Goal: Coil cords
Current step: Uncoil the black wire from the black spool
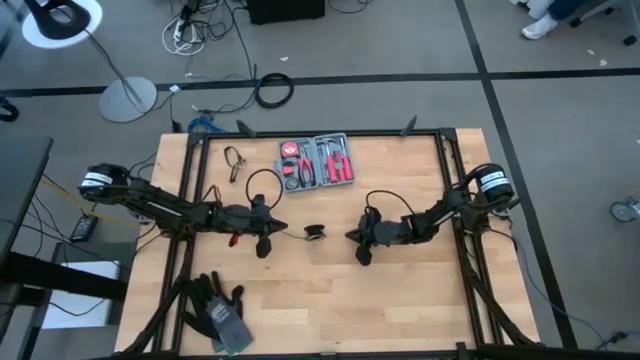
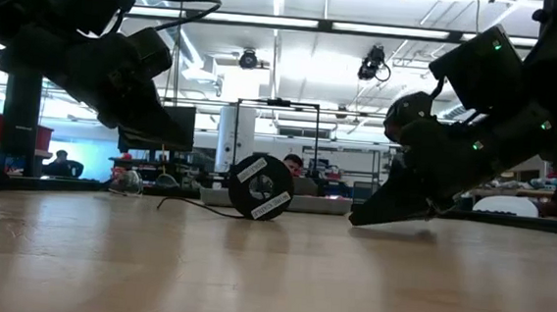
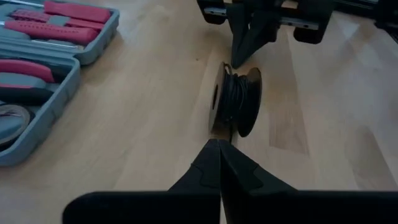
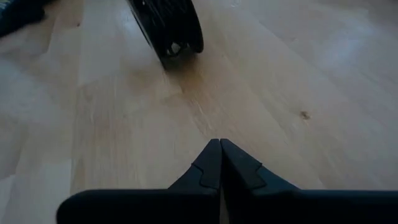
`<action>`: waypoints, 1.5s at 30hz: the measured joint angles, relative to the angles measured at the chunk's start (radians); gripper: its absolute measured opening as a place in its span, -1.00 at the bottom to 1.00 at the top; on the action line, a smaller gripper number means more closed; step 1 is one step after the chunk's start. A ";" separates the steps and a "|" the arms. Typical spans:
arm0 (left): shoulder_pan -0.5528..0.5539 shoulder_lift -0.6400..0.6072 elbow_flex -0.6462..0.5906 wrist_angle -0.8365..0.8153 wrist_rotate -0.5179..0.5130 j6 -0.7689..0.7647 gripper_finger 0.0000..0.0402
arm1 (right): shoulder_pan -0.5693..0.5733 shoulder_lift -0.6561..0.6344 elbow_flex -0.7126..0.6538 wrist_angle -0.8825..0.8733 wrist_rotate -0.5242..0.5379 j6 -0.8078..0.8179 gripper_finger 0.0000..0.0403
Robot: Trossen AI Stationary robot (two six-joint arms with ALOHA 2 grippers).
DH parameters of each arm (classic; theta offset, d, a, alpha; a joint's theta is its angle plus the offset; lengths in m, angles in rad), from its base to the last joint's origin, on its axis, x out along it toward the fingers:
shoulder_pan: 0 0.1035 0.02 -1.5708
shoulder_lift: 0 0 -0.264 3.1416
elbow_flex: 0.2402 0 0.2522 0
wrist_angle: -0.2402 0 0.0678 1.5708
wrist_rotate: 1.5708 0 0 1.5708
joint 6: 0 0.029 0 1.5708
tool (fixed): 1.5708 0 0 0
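The cord is thin black wire wound on a small black spool (image 1: 316, 232) that stands on its rim at the table's middle (image 2: 260, 186) (image 3: 236, 102). A loose tail of wire (image 2: 191, 205) trails from it along the wood toward the left. My left gripper (image 1: 283, 231) (image 3: 219, 144) is shut, just left of the spool and a little above the table (image 2: 189, 146). My right gripper (image 1: 348, 237) (image 4: 219, 143) is shut just right of the spool (image 4: 168, 25), with its tip down at the tabletop (image 2: 355, 220). Neither visibly touches the spool or the wire.
An open grey tool kit with red-handled tools (image 1: 316, 162) (image 3: 43, 37) lies at the far middle. Small pliers (image 1: 235, 160) lie at the far left, and dark gloves (image 1: 220, 310) at the near left. Bare wood stretches along the table's near side and right.
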 joint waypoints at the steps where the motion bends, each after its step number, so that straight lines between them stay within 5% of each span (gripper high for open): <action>1: 0.000 0.000 0.000 0.000 0.000 0.000 -1.00 | -0.001 0.000 0.000 0.004 0.000 -0.009 -0.97; 10: 0.000 0.000 0.000 0.006 -0.087 0.002 -1.00 | -0.011 0.004 0.000 0.004 -0.001 -0.093 -0.97; 45: 0.000 0.000 0.000 0.018 -0.069 0.002 -1.00 | -0.018 0.004 0.000 0.002 0.003 -0.149 -0.98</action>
